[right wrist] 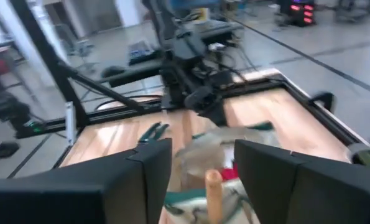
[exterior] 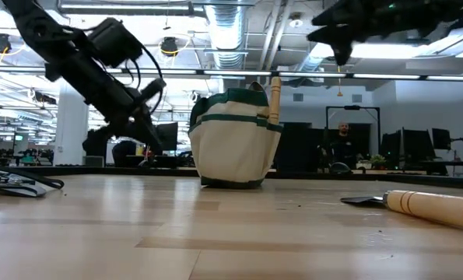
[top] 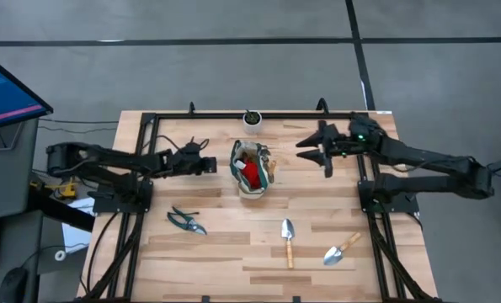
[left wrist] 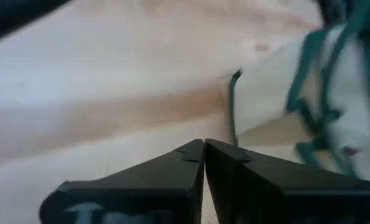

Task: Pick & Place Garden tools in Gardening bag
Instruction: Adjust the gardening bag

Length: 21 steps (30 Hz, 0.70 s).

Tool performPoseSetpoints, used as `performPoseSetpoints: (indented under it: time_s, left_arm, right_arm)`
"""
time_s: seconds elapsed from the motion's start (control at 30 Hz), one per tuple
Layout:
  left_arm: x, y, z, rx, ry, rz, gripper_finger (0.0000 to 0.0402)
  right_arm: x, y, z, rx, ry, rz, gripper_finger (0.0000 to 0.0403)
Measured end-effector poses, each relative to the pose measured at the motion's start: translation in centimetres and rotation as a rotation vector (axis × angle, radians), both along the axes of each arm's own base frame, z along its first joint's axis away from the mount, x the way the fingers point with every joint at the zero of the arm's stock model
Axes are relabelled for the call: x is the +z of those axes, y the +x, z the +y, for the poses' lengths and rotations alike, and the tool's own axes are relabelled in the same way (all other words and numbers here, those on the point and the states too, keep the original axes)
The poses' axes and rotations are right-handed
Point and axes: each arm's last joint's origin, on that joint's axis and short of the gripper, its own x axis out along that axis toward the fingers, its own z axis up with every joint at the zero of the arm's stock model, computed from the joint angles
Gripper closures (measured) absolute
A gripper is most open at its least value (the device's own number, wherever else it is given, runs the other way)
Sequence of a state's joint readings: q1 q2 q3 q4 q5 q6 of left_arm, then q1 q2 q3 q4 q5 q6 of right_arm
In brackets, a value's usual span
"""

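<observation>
Small white pot (top: 252, 119) with a green plant, upright at the middle of the worktop's far edge, just inside the black frame rail (top: 208, 115) along that edge. Light wooden worktop (top: 233, 252) of butcher-block planks, on a grey floor crossed by dark lines (top: 355, 34). Lit blue monitor (top: 6, 88) beyond the worktop's left edge, off the table. Standing person (exterior: 341, 144) far behind in the room, among desks and dark screens (exterior: 414, 144). Ceiling ducts (exterior: 231, 23) and hanging lamps (exterior: 169, 47) overhead.
</observation>
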<state>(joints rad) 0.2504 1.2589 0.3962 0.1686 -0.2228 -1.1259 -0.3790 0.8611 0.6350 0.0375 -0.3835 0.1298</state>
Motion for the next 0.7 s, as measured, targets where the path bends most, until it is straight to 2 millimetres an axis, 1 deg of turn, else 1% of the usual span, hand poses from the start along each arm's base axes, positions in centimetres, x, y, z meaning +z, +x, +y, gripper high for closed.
performPoseSetpoints:
  time_s: [0.13, 0.23, 0.33, 0.5, 0.7]
  left_arm:
    - [-1.6, 1.2, -0.6, -0.032, -0.05, -0.011, 0.04]
    - [-2.2, 2.0, -0.8, -0.037, -0.063, -0.045, 0.04]
    - [-2.5, 2.7, -0.8, -0.032, -0.072, -0.07, 0.04]
    - [-2.9, 4.3, -0.5, -0.029, -0.077, -0.057, 0.04]
    - [-3.5, 6.4, -0.1, -0.033, -0.076, -0.066, 0.04]
  right_arm:
    - [0.1, -2.6, 0.9, -0.087, 0.012, 0.084, 0.0268]
    - [-0.2, -4.3, 1.5, -0.175, 0.013, 0.151, 0.0289]
    - [-0.4, -5.3, 1.9, -0.24, 0.03, 0.196, 0.0307]
    - [-1.0, -5.8, 2.3, -0.28, 0.05, 0.266, 0.0326]
    - [-1.5, -5.1, 2.1, -0.307, 0.046, 0.312, 0.0334]
